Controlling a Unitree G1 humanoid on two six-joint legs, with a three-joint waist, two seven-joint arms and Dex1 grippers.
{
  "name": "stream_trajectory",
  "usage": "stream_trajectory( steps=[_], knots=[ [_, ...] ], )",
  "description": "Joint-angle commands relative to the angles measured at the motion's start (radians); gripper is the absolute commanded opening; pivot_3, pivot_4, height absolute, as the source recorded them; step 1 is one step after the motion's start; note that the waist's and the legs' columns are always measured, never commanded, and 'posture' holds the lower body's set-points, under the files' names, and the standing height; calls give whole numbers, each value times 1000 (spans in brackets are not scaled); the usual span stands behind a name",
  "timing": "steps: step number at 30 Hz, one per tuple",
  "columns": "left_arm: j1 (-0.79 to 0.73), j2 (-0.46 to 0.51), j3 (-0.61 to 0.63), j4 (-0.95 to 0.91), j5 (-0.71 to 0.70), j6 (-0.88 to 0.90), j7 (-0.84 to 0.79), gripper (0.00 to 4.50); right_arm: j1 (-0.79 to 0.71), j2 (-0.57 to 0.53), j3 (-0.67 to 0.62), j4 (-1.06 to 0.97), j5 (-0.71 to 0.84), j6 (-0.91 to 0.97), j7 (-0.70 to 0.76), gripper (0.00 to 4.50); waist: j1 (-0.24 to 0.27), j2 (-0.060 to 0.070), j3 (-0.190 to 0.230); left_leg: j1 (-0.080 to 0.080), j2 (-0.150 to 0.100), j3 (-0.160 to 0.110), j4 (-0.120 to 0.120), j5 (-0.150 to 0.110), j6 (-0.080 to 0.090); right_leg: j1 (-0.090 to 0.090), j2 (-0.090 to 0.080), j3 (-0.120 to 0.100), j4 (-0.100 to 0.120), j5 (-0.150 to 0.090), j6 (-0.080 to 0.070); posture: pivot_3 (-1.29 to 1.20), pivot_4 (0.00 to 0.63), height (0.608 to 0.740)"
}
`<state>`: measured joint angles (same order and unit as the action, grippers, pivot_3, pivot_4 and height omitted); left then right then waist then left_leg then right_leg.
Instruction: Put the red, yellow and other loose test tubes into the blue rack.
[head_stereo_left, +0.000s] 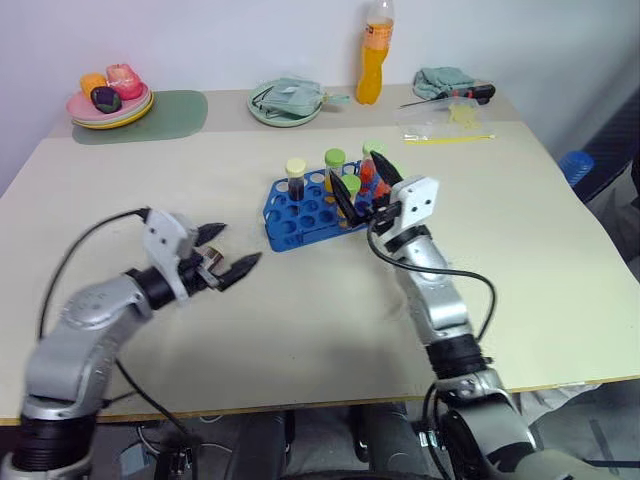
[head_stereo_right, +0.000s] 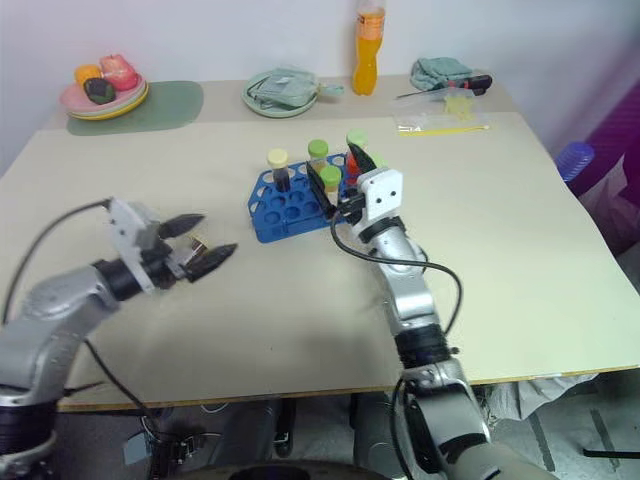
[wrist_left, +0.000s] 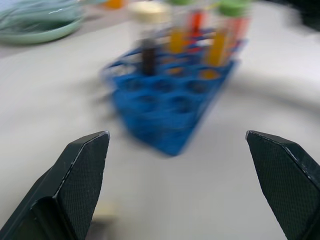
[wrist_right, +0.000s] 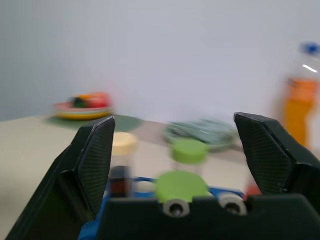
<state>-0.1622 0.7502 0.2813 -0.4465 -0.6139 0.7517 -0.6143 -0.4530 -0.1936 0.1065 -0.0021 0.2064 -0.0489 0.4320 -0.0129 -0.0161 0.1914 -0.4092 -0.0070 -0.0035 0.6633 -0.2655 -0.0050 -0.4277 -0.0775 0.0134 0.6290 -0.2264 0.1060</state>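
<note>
Gaping empty, both claws, left (head_stereo_left: 228, 256) and right (head_stereo_left: 362, 186), flank the blue rack (head_stereo_left: 300, 210)

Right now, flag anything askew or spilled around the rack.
Nothing stands out: the blue rack sits flat on the table, its capped tubes stand upright in their holes, and no liquid has spilled.
</note>
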Motion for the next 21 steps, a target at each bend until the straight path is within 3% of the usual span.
stream_trajectory(
  steps=[1, 4, 6, 8, 11, 14, 21],
  knots=[
    [-56, 132, -9, -36, 17, 136, 18, 4500, 32, -88, 17, -169, 77, 116, 130, 4246, -2, 0, 0, 0, 0, 0, 0, 0, 0, 0, 0, 0, 0, 0, 0, 0, 150, 740],
    [-180, 238, -114, 11, 14, 398, 60, 4500, 51, -162, 12, -247, 124, 200, 205, 4246, 0, 0, 0, 1, 0, 0, 0, 0, 0, 1, 1, 0, 0, -1, 0, 0, 150, 740],
    [-314, 308, -247, 75, 7, 599, 38, 4500, 63, -211, 17, -296, 149, 247, 258, 4246, 1, -1, 1, 1, 0, 0, 0, 0, 0, 1, 1, 0, 0, -1, 1, 0, 150, 740],
    [-452, 312, -348, 162, 32, 719, 44, 4500, 81, -269, 32, -352, 182, 302, 328, 4246, 0, -1, 1, 1, -1, 0, 0, 0, 0, 1, 2, 0, 1, -1, 1, 0, 150, 740],
    [-595, 317, -507, 255, 55, 759, -6, 4500, 103, -333, 60, -408, 199, 338, 406, 4246, -1, -2, 1, 1, -2, 0, 0, 0, 0, 1, 3, 0, 0, -1, 2, 0, 150, 740],
    [-720, 260, -636, 402, 105, 761, -25, 4500, 109, -348, 66, -431, 211, 364, 429, 4246, -1, -2, 1, 0, -2, 0, 0, 0, 0, 1, 4, 1, 1, -2, 2, 0, 150, 740],
    [-834, 241, -844, 553, 210, 685, -126, 4500, 127, -336, 79, -466, 202, 385, 419, 4246, -1, -2, 1, 0, -2, 0, 1, 0, 0, 0, 5, 2, 1, -2, 2, 0, 150, 740]
  ],
)
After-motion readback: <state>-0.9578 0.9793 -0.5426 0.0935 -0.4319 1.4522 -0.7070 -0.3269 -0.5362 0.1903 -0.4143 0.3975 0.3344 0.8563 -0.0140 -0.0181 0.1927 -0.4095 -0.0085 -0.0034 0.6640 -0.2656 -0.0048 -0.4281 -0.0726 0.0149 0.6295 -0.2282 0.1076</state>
